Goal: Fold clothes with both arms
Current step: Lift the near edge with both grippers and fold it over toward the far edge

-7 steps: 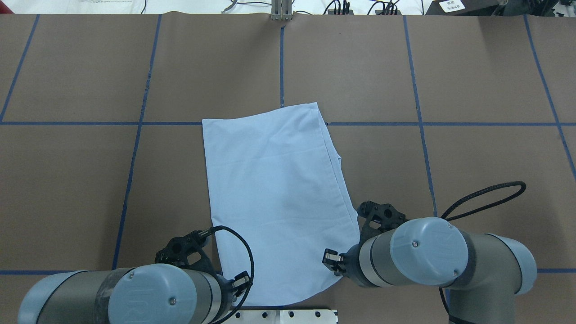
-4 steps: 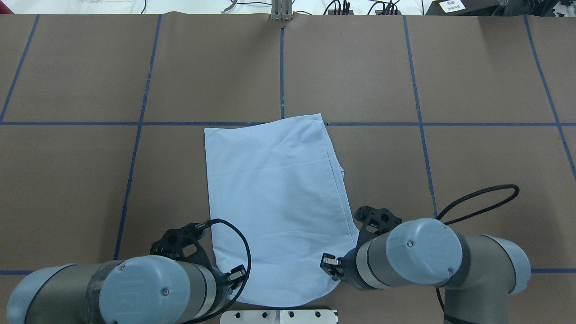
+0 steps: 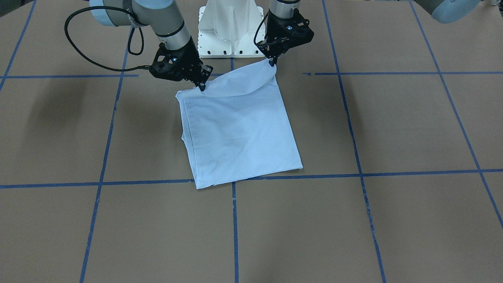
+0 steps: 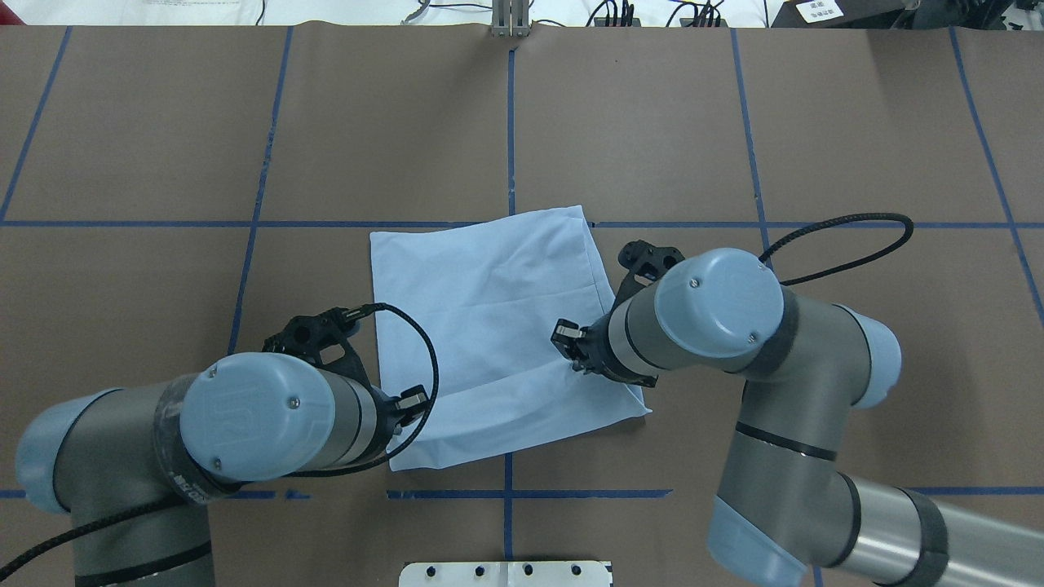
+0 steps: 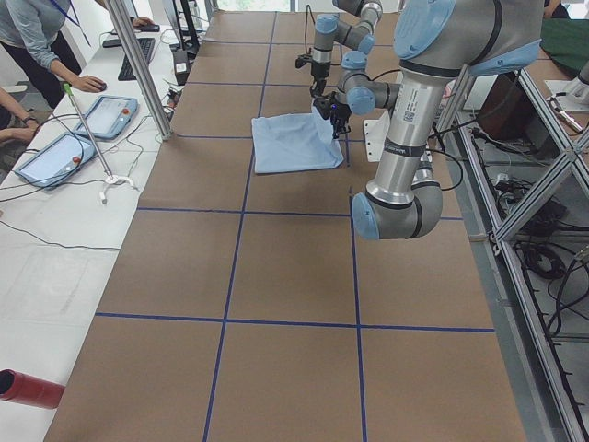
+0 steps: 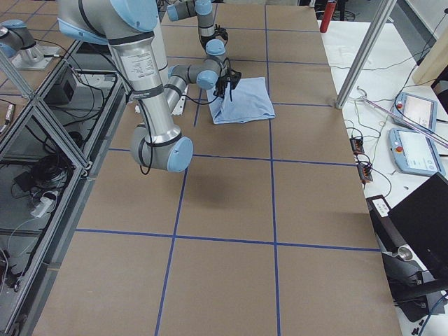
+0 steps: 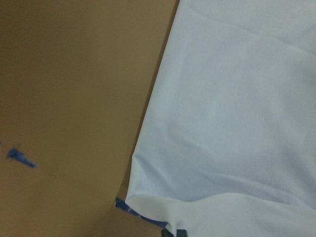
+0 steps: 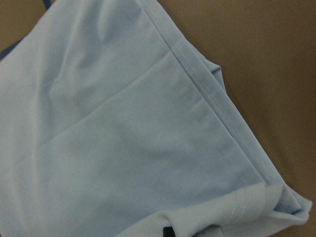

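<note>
The light blue T-shirt [image 4: 489, 293] lies folded on the brown table, also in the front view [image 3: 239, 133]. Its print, collar and label are hidden. My left gripper [image 4: 405, 414] is shut on the near left corner of the shirt's edge and holds it raised; in the front view it [image 3: 272, 63] is on the right. My right gripper [image 4: 575, 361] is shut on the near right corner [image 3: 202, 85], further over the shirt. The raised edge sags between them. Each wrist view shows cloth [image 7: 232, 113] [image 8: 123, 138] pinched at the bottom edge.
The white pedestal base [image 3: 232, 31] stands just behind the shirt's near fold. Blue tape lines [image 4: 510, 122] divide the table into squares. In the exterior left view an operator [image 5: 37, 37] and tablets [image 5: 55, 152] are at a side table.
Both grippers have moved forward, away from the base, carrying the shirt's near edge up and over the shirt. The right one has gone further. The shirt's far edge has stayed put.
</note>
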Motion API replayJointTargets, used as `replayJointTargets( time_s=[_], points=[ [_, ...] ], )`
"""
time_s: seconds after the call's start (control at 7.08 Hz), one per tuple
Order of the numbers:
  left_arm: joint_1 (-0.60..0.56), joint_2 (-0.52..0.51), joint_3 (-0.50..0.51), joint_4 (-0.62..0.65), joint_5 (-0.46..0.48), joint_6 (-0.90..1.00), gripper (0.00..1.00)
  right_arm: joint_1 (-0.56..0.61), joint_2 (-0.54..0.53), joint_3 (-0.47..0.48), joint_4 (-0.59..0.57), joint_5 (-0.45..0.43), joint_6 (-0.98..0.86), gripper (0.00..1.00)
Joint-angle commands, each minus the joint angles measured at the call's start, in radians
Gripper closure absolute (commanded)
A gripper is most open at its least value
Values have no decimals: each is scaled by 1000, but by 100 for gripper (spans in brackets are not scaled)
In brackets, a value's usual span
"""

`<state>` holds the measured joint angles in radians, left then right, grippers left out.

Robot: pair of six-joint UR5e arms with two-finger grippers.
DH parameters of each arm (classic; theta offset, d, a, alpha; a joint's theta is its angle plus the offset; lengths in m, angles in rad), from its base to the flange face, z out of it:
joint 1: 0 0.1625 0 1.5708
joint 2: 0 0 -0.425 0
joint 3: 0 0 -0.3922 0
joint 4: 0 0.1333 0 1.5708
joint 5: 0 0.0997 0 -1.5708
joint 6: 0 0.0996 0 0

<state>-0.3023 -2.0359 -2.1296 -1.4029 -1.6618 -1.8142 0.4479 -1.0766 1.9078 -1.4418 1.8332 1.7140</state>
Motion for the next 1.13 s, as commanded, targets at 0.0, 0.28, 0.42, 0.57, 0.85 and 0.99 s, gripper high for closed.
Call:
replayJointTargets(
  time_s=[0.0,0.28,0.42,0.57,0.85,0.99],
  points=[
    [-70,-4,69,-71,-1,36,100,60,119,-149,1,1,-17,100],
    [-116,-9,153,-164,-3,39,100,80,130,-170,1,3,-19,100],
    [-157,-26,196,-183,-3,41,100,95,180,-241,1,3,-20,100],
    [-206,-71,292,-223,-3,42,100,121,240,-357,50,6,-19,100],
    [-300,-125,466,-316,-1,123,28,191,283,-511,182,60,-37,16],
    [-325,-133,528,-370,-1,203,0,216,335,-592,184,64,-86,0]
  ],
)
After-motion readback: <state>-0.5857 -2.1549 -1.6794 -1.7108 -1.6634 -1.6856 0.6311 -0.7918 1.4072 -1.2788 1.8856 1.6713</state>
